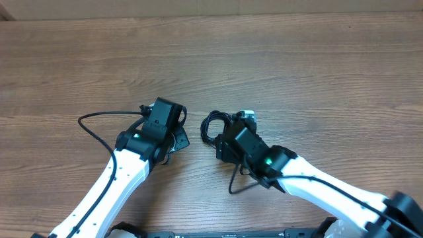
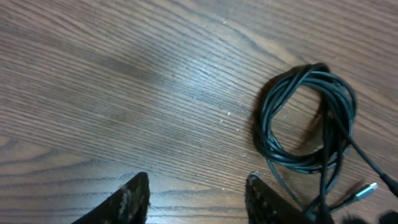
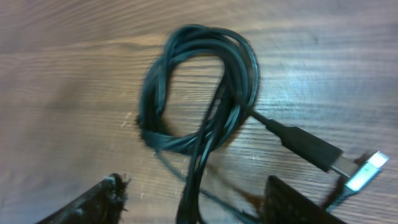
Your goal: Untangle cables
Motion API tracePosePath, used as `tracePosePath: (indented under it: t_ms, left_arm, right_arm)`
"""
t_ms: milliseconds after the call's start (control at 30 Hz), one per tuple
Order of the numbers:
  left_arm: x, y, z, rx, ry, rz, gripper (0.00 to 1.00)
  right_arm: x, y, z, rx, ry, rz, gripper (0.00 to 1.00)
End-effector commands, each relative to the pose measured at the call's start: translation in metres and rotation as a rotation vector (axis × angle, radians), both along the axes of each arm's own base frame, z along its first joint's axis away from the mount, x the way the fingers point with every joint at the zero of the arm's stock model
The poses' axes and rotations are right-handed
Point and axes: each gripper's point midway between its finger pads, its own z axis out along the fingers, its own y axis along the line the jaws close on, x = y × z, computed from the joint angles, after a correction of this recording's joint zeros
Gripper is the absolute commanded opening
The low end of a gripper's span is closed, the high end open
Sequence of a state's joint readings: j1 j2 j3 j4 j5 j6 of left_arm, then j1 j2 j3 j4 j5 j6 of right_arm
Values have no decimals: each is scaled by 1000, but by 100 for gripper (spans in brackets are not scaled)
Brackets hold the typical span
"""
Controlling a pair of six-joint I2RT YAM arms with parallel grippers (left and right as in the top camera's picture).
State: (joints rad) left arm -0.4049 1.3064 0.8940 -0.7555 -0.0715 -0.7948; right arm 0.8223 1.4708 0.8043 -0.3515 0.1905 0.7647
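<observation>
The cables (image 1: pixel 213 125) are thin black cords wound into one small coil on the wooden table, between my two grippers. The left wrist view has the coil (image 2: pixel 308 118) ahead and to the right, a silver-tipped plug (image 2: pixel 364 191) trailing below it. My left gripper (image 1: pixel 173 119) (image 2: pixel 198 200) is open over bare wood, just left of the coil. In the right wrist view the coil (image 3: pixel 199 87) lies straight ahead, with a black plug (image 3: pixel 310 149) and a silver tip (image 3: pixel 368 170) at the right. My right gripper (image 1: pixel 223 134) (image 3: pixel 196 202) is open, and strands of the coil run between its fingers.
The wooden table (image 1: pixel 297 66) stretches far behind the coil. A thin black wire (image 1: pixel 89 125) loops out left of the left arm. Another wire (image 1: pixel 235 182) hangs beside the right arm. A pale wall edge (image 1: pixel 211 6) borders the table's back.
</observation>
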Motion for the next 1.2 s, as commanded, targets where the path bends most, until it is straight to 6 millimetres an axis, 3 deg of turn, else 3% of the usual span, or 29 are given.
tracePosePath:
  t_ms: [0,133,367,567,700,767,933,1067,1167]
  left_arm:
    - [1,-1,-2,-28,13,47,56]
    - [1,0,-1,-26,10,48,63]
    - [2,7,-2,9,2,61,63]
    - [5,22,-2,15,10,103,65]
    - [3,24,-2,-64,49,24,68]
    - [1,18,1,-133,60,-67,67]
    - [-5,-5,14,-309,34,-302,69]
    - [-9,-15,18,-372,38,-331,70]
    - [-11,-22,22,-418,39,-349,70]
  right_arm:
    - [15,8,-7,108,47,-164,65]
    - [24,13,-21,150,69,-231,56]
    - [32,9,-42,171,109,-320,37]
    - [36,10,-40,205,126,-315,4]
    - [34,22,-35,241,152,-202,4]
    - [32,31,-26,267,146,-94,4]
    - [22,48,28,393,97,93,4]
    - [14,52,78,491,24,147,4]
    - [10,52,101,532,-11,170,4]
